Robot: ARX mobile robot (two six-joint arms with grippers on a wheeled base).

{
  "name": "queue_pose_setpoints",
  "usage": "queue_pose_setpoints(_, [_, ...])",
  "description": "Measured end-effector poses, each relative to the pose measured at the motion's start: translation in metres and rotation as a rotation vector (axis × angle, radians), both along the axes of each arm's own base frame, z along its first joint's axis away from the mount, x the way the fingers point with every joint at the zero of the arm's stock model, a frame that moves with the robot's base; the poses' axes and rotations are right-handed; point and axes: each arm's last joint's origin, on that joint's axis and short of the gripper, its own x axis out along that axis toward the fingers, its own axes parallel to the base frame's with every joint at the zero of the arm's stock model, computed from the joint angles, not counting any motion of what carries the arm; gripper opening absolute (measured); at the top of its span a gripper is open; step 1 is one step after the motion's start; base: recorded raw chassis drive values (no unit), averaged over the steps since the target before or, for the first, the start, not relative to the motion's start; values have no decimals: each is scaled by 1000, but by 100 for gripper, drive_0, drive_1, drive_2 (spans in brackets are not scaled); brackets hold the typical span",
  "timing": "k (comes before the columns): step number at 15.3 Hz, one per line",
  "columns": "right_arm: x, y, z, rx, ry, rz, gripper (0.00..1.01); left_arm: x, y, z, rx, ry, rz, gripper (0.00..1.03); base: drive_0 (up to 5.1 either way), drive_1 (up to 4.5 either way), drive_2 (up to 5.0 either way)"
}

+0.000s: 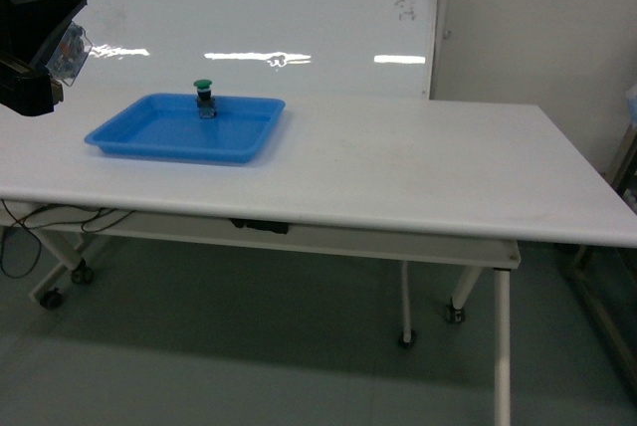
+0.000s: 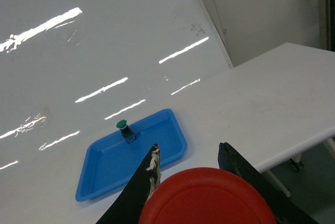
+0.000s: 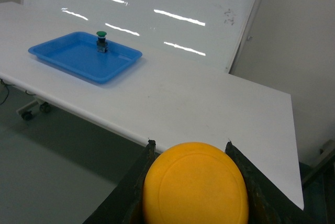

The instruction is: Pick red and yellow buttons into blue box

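The red button's round cap fills the bottom of the left wrist view, and my left gripper is shut on it, held high above the table. In the right wrist view my right gripper is shut on the yellow button, out past the table's near edge. The blue box is a shallow tray at the table's back left, also seen as the blue box and the blue box. In the head view only my left arm shows, at top left; the right gripper is out of that view.
A green-capped button stands upright inside the tray near its far rim. A large whiteboard leans behind the white table. A metal frame stands right of the table. Cables hang under its left end.
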Motion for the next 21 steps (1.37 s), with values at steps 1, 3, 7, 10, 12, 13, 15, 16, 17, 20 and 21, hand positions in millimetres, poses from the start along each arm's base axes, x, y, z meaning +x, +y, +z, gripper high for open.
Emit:
queue_pose_setpoints(1, [0,0,0,0,0,0,33,0,0,0,0,0,0,29,434,-216,-216])
queue_pose_setpoints(3, [0,0,0,0,2,0,33,0,0,0,0,2,0,29,451,-227,-227])
queue_pose_setpoints(7, [0,0,0,0,1,0,33,0,0,0,0,-2,0,29,476,-343,-136])
queue_pose_setpoints(10, [0,0,0,0,2,0,33,0,0,0,0,0,1,29,489,-345,-122])
queue_pose_setpoints(12, [0,0,0,0,2,1,33,0,0,0,0,1,0,29,490,-344,-121])
queue_pose_setpoints(13, [0,0,0,-1,3,0,33,0,0,0,0,0,0,29,481,-352,-131])
queue_pose_setpoints(15, [0,0,0,0,2,0,33,0,0,-1,0,6,1,29,480,-334,-134])
queue_pose_setpoints(16, [0,0,0,0,2,0,33,0,0,0,0,0,2,29,474,-221,-221])
queue_pose_setpoints(17, [0,0,0,0,0,0,33,0,0,0,0,0,2,29,464,-218,-218])
queue_pose_setpoints(20, [0,0,0,0,1,0,33,0,0,0,0,2,2,29,455,-223,-223])
queue_pose_setpoints(21, [0,0,0,-1,3,0,33,0,0,0,0,2,2,29,446,-227,-227])
